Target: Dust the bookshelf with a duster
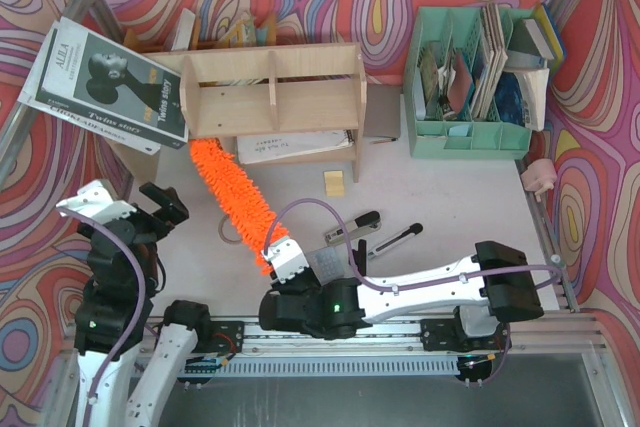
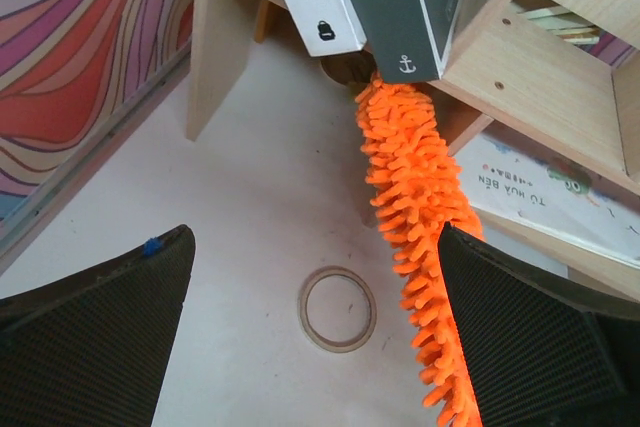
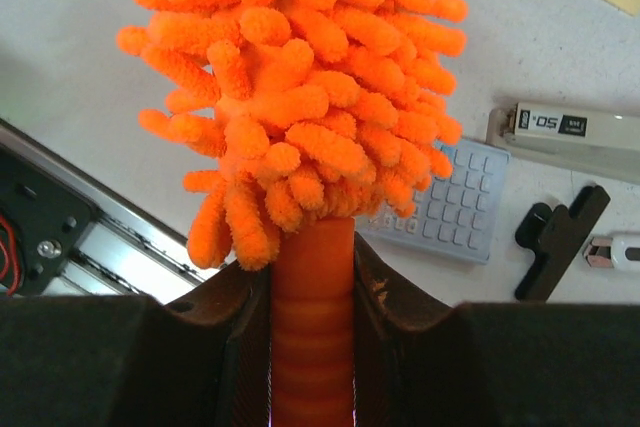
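The right gripper [image 3: 312, 277] is clamping the ribbed orange handle of the duster [image 1: 235, 197] just below its fluffy head, its jaws squeezed tight on either side. The duster is stretching diagonally away from the arms across the white table [image 1: 440, 197]. Its far tip is reaching the lower left corner of the plywood bookshelf [image 1: 275, 97], where it seems to be brushing the wood beneath a leaning dark book [image 1: 105, 82], though the contact itself is hidden. The left gripper [image 1: 160, 209] is hovering left of the duster with its jaws spread wide, holding nothing, above a ring of tape [image 2: 337, 308]. A calculator [image 3: 450, 202] and a stapler [image 3: 570, 129] are lying right of the handle.
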Robot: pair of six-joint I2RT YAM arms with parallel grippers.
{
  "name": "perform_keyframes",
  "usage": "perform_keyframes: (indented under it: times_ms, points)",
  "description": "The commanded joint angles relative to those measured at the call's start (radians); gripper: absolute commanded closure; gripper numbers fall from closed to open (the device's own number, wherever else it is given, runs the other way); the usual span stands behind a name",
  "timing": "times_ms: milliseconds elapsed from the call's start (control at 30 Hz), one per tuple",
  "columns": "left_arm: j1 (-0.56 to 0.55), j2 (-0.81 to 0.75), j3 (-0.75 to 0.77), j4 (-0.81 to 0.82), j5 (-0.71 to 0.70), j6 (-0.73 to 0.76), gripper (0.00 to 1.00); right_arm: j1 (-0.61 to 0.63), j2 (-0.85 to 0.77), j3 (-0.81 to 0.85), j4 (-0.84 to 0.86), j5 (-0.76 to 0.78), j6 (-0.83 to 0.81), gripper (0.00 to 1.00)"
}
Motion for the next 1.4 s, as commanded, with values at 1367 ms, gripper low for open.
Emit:
perform_keyframes:
  times_ms: [1367]
  points:
    - [0.006, 0.019, -0.014, 0.01, -0.044, -0.005, 0.02, -0.05, 0.328, 0.444, 0.196, 0.06, -0.134, 1.0]
